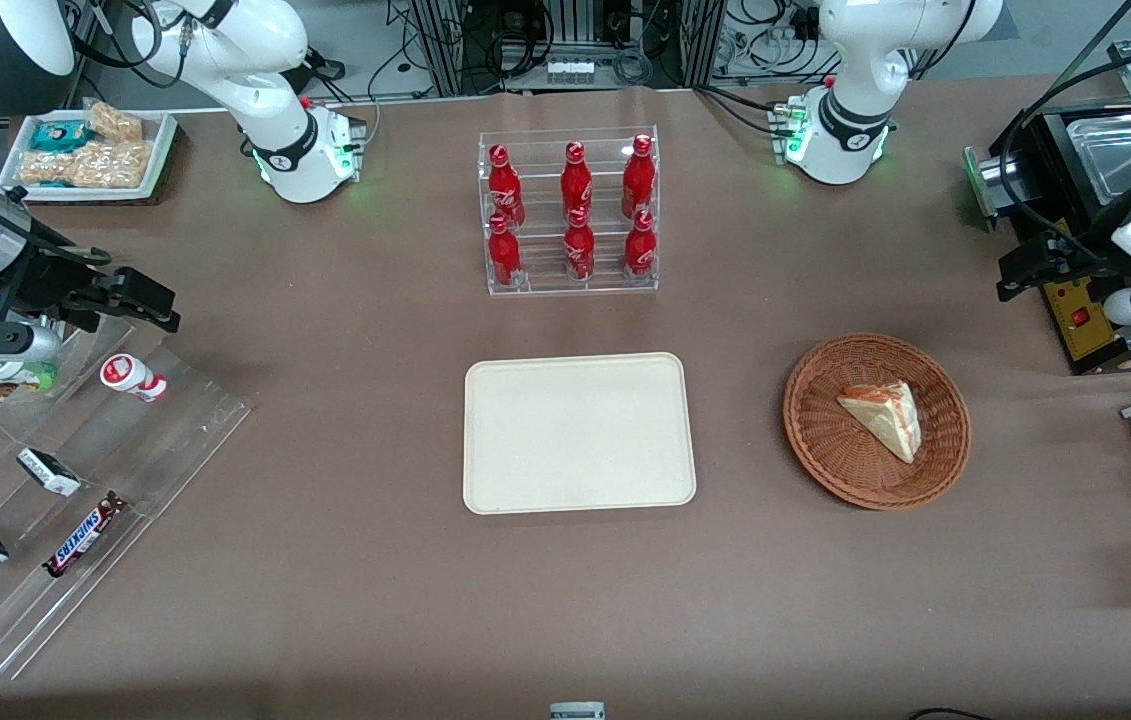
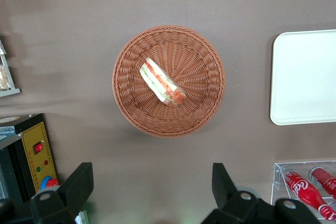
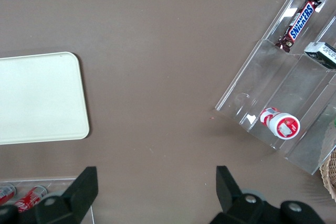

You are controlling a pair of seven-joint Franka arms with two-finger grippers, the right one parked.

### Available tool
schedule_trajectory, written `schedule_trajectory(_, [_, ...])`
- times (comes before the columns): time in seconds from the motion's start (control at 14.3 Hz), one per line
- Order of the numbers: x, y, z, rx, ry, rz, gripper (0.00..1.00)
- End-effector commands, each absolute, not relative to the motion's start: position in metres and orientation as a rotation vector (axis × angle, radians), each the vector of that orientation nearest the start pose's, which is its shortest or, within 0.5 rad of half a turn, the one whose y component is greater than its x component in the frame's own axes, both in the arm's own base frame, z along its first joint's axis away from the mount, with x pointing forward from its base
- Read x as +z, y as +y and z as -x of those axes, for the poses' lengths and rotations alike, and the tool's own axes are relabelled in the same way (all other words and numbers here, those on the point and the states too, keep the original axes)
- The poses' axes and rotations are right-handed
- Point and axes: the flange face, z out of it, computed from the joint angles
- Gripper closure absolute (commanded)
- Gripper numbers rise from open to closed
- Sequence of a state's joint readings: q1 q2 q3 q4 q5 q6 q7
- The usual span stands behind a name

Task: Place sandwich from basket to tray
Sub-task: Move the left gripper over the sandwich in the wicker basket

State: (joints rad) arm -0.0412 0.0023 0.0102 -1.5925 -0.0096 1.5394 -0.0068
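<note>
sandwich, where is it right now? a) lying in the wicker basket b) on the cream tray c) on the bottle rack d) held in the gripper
a: the sandwich lies inside the basket, the tray beside it is bare, and the left gripper hangs open above the table near the basket, holding nothing.

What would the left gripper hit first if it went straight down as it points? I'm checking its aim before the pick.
Probably bare table, beside the basket and short of the sandwich; the open gripper hangs high, so depth is unclear.
</note>
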Motion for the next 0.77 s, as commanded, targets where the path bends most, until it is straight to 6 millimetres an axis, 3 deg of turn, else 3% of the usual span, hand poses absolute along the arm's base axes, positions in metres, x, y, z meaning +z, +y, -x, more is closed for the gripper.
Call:
schedule_trajectory(0.0, [0.608,-0.022,-0.553,0.102,0.070,3.161,0.00])
schedule_trajectory(0.49, [0.605,-0.020,-0.549,0.157,0.061,3.151,0.00])
schedule_trajectory(0.7, [0.577,-0.019,-0.555,0.191,0.045,3.144,0.00])
